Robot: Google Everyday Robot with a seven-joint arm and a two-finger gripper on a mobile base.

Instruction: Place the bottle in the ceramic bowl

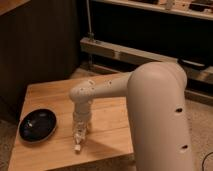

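From my seat at the controls, everything turns on the sideways gap between the bottle (78, 139) and the ceramic bowl (37, 124). The gripper (80, 125) hangs straight down from the wrist of the white arm (155, 115), low over the wooden table (107, 125) and near its front edge. The bottle sits directly under it, so closely in line that the two read as one column. Its long axis runs almost vertically in my view, continuing the line of the gripper, with the small white cap at the lower end, closest to the table's near edge. I cannot tell whether the bottle hangs cap-down just over the wood or lies along the tabletop pointing towards me. Nor can I tell whether the gripper is spread around the bottle or already pinching it, since the clear plastic and the pale gripper body merge where they meet. The black bowl rests on the left part of the table as I see it, at about the same depth as the gripper. It is empty and stands apart from the bottle, with a strip of bare wood between them. My judgement is that the coming move is to close the gripper on the bottle, if it has not closed already, before a sideways carry to the left. The bottle looks about as long as the bowl is wide, so I would want its axis laid across the bowl's middle, not over the low rim.
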